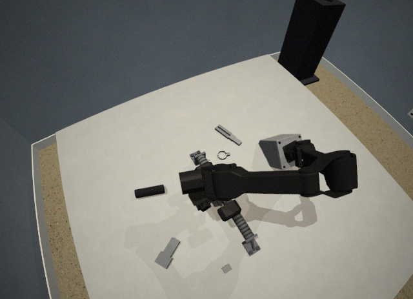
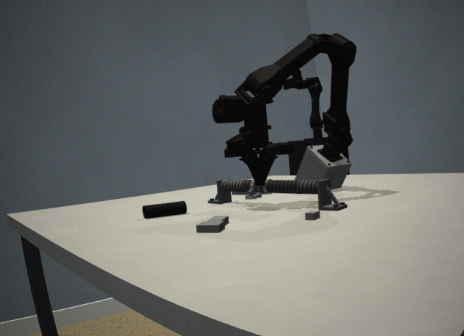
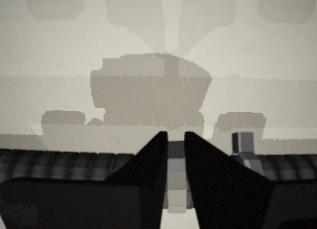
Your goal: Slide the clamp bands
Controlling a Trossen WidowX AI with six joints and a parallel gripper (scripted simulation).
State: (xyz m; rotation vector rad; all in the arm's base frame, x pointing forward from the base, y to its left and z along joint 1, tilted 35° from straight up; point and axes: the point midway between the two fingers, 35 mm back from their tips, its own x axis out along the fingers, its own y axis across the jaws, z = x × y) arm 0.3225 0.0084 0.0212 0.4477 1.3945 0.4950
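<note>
The dark ribbed hose [image 2: 273,186] lies level between two grey end stands [image 2: 221,194] [image 2: 328,198]; in the top view [image 1: 243,224] my arm covers its middle. My gripper [image 2: 259,185] points straight down onto the hose a little left of its middle. In the wrist view the fingers are shut on a grey steel clamp band [image 3: 176,175] that wraps the hose [image 3: 59,165]. A second band with a blocky screw housing [image 3: 244,146] sits on the hose just right of the fingers. The mender inside the hose is hidden.
A black cylinder [image 1: 149,190] lies left of the hose. A grey flat bracket [image 1: 167,252] and a small grey square [image 1: 226,268] lie in front. A grey strip [image 1: 228,134] and a loose ring clamp [image 1: 222,154] lie behind. The arm's grey base [image 1: 279,150] and a black tower [image 1: 310,35] stand at the back right.
</note>
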